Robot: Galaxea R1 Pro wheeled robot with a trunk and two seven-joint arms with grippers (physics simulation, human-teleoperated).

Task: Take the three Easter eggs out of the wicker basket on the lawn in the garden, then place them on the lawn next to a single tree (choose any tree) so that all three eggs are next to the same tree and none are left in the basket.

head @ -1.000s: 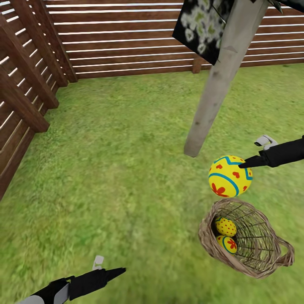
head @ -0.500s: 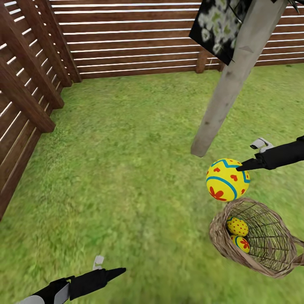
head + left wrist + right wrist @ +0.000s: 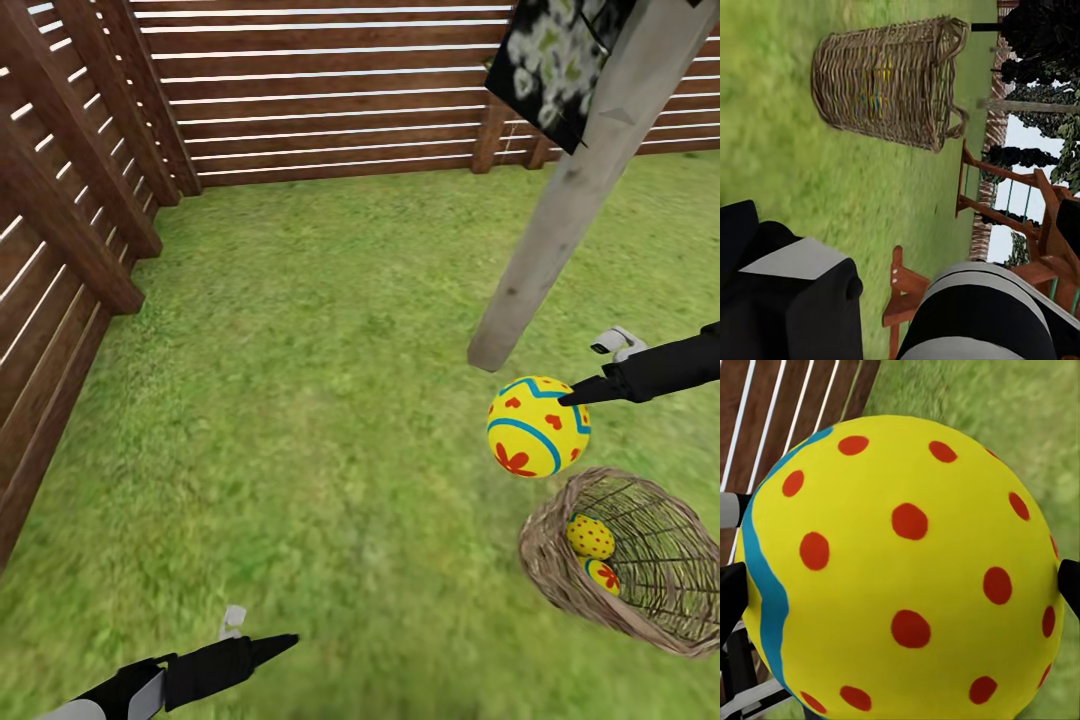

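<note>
Green lawn [image 3: 300,380] suits a low, gentle set-down: right gripper [image 3: 572,396], clenched on egg [image 3: 537,426], should lower beside tree [image 3: 560,230] at right.

Head view high over lawn [image 3: 300,400], left wrist low, perhaps sideways, both showing basket [image 3: 640,570]

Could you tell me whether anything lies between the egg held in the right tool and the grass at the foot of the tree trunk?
Nothing visible does. The egg held by the right tool hangs above open lawn, and only bare grass lies between it and the base of the tree. The wicker basket sits on the egg's other side, away from the trunk.
</note>
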